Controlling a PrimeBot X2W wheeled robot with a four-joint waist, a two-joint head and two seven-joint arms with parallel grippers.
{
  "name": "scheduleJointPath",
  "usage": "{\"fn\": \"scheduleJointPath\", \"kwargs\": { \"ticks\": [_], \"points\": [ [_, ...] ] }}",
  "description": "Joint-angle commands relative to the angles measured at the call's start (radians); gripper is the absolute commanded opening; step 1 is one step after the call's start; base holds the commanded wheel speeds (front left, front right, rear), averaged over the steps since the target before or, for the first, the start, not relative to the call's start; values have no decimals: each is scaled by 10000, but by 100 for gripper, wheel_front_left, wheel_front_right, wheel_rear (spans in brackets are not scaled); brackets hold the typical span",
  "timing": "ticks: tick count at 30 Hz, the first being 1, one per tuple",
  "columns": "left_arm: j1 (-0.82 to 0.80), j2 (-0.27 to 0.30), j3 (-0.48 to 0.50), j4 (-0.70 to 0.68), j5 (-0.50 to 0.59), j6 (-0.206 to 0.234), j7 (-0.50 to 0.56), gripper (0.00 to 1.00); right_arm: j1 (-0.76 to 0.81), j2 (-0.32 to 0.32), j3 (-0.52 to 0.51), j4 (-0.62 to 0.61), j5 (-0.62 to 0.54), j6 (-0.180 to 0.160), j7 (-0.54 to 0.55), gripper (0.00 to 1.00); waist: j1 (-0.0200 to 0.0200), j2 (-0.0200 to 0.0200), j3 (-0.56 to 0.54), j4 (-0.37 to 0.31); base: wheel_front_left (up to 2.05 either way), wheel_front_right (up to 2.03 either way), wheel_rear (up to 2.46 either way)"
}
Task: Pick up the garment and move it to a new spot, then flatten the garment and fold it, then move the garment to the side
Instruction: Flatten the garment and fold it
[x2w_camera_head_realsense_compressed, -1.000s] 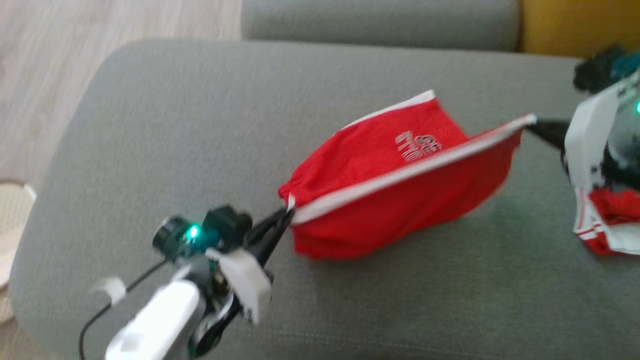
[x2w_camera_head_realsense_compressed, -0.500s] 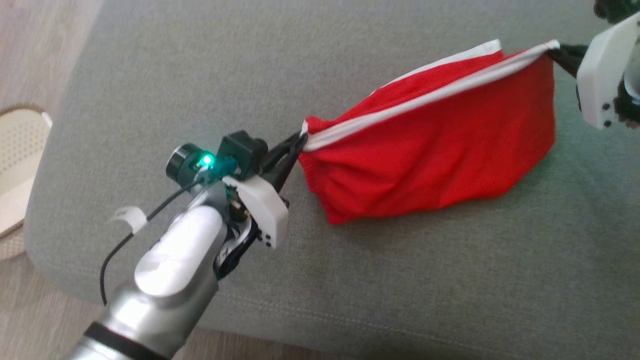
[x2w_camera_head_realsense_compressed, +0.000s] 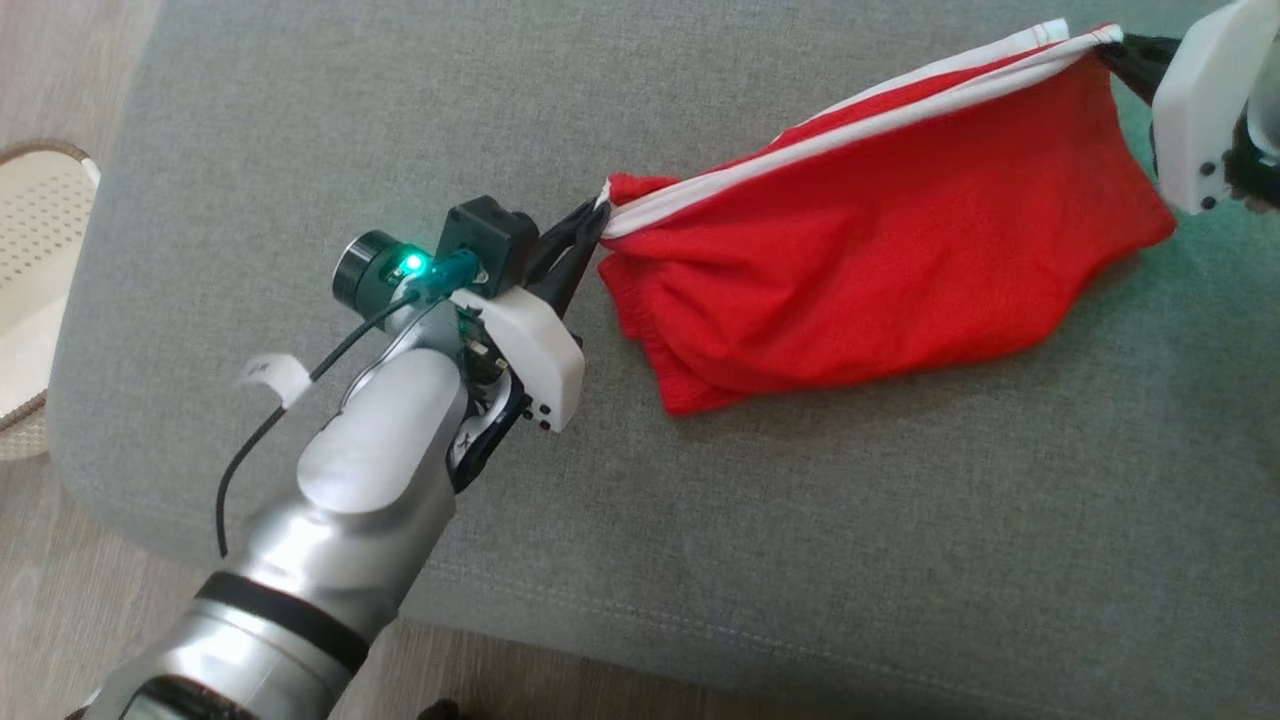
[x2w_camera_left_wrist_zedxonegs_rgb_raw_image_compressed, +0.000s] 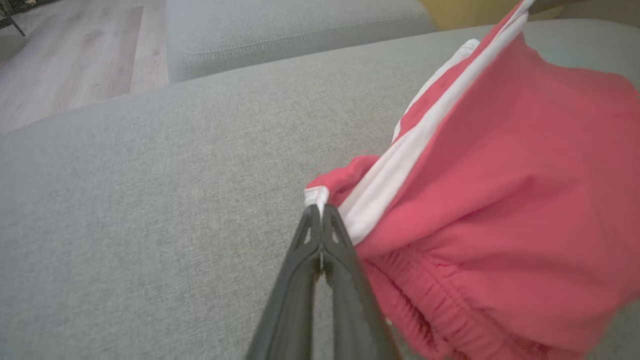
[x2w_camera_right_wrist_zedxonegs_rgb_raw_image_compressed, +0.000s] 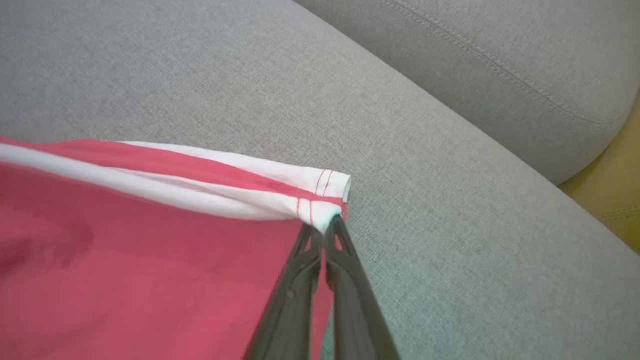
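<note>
a grey sofa cushion spreads over most of the head view, with a second cushion behind it in the upper right of the right wrist view and wood floor down the left edge. a pair of red shorts is stretched across the upper right of the head view. its white side stripe is pulled taut along the top, and its lower edge appears to touch the cushion. the silver left forearm rises from the lower left. a cream perforated basket sits at the left edge. the gathered elastic band sags at the shorts' left end. the left end effector is clamped closed on the stripe's left end. the right end effector, in the top right corner, is pinched closed on the stitched right corner of the stripe.
</note>
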Motion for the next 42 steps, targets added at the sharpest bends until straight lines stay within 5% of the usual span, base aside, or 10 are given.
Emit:
{"fn": "scheduleJointPath", "kwargs": {
  "ticks": [1, 2, 15, 23, 28, 36, 42],
  "points": [
    [-504, 150, 274, 11, 62, -3, -124, 100, -262, -62, -15, 3, 25, -9, -225, 89, 0, 0, 75, 7, 0, 0, 0],
    [-566, 106, 256, 145, 63, -5, -171, 100, -308, -34, -9, 103, 37, -9, -397, 100, 0, 0, 101, 8, 0, 0, 0],
    [-334, 73, 1080, 623, -416, 465, -800, 100, 526, 628, -287, 1584, 614, -9, -2902, 100, 0, 0, -814, -351, 0, 0, 0],
    [1469, 395, 2679, -1784, -603, 1289, -825, 100, 1833, 1227, -936, 1561, 573, -9, -6068, 100, 0, 0, -2309, -925, 0, 0, 0],
    [2630, 432, 3267, -2866, -529, 1590, -826, 100, 2502, 1576, -1581, 1511, 228, -9, -6512, 100, 0, 0, -3010, -1179, 0, 0, 0],
    [5122, 555, 3994, -4776, 476, 2195, -827, 100, 4934, 2160, -4828, 55, -1985, -9, -6560, 100, 0, 0, -4076, -1779, 0, 0, 0],
    [6636, 177, 4382, -5667, 980, 2164, -827, 100, 7567, 2817, -7617, -1560, -4476, -9, -6561, 100, 0, 0, -4338, -2003, 0, 0, 0]
  ]
}}
